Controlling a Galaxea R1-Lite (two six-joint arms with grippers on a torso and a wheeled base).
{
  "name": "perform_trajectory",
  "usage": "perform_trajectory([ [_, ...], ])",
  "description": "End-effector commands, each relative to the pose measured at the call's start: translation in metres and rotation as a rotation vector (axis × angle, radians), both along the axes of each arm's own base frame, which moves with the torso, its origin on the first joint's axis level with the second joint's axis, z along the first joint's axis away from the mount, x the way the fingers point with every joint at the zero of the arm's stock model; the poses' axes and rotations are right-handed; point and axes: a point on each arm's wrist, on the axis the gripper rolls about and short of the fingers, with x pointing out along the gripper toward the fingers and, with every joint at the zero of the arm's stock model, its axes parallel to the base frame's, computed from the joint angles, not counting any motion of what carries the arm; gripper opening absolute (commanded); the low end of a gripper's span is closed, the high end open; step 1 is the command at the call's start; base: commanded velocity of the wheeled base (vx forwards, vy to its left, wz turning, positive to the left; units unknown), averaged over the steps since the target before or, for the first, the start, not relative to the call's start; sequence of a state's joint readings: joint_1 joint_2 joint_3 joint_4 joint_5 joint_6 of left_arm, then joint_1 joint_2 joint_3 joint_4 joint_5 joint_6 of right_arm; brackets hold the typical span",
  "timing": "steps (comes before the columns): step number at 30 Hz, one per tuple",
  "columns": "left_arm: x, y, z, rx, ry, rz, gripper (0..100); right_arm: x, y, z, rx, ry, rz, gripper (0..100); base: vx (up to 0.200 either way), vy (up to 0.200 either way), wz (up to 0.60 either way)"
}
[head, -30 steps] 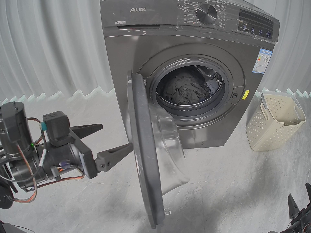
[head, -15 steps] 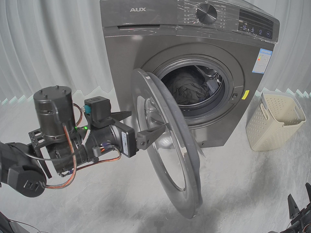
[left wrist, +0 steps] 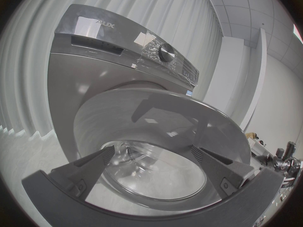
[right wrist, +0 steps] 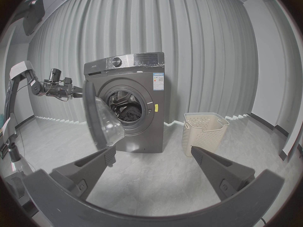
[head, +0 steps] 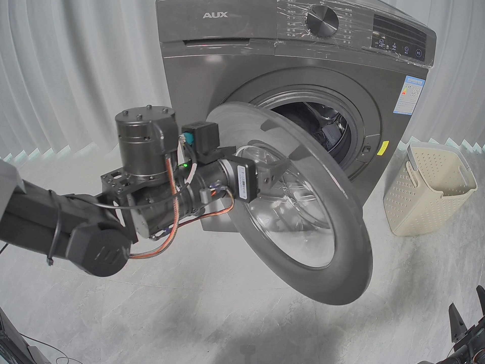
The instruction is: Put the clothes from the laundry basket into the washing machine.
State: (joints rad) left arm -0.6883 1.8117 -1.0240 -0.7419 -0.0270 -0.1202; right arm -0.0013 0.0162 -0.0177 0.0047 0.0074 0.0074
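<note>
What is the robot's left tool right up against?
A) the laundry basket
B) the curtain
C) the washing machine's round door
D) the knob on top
C: the open left tool sits right at the glass of the round door, which stands partly open, while the laundry basket is on the floor at the machine's other side.

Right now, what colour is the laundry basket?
The laundry basket is cream with rows of small holes, best seen in the right wrist view.
</note>
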Motion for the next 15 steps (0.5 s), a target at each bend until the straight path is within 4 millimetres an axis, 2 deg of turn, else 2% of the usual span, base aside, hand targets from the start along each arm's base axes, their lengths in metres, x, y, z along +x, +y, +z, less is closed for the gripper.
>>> perform_trajectory([
  [1, 0.034, -0.027, -0.011, -0.058, -0.005, 0.046, 100, 0.001, 0.000, -0.004, 0.000, 0.012, 0.000, 100, 0.000, 0.000, 0.00],
  [4, 0.054, -0.036, -0.008, -0.123, -0.041, 0.121, 100, 0.001, 0.000, -0.004, 0.000, 0.012, 0.000, 100, 0.000, 0.000, 0.00],
  [7, 0.061, -0.037, -0.011, -0.129, -0.043, 0.159, 100, 0.001, 0.000, -0.004, 0.000, 0.012, 0.000, 100, 0.000, 0.000, 0.00],
  [11, 0.055, -0.034, -0.020, -0.105, -0.017, 0.157, 100, 0.001, 0.000, -0.004, 0.002, 0.012, 0.000, 100, 0.000, 0.000, 0.00],
  [15, 0.032, -0.020, -0.008, -0.107, -0.021, 0.150, 100, 0.001, 0.000, -0.004, 0.002, 0.012, -0.002, 100, 0.000, 0.000, 0.00],
])
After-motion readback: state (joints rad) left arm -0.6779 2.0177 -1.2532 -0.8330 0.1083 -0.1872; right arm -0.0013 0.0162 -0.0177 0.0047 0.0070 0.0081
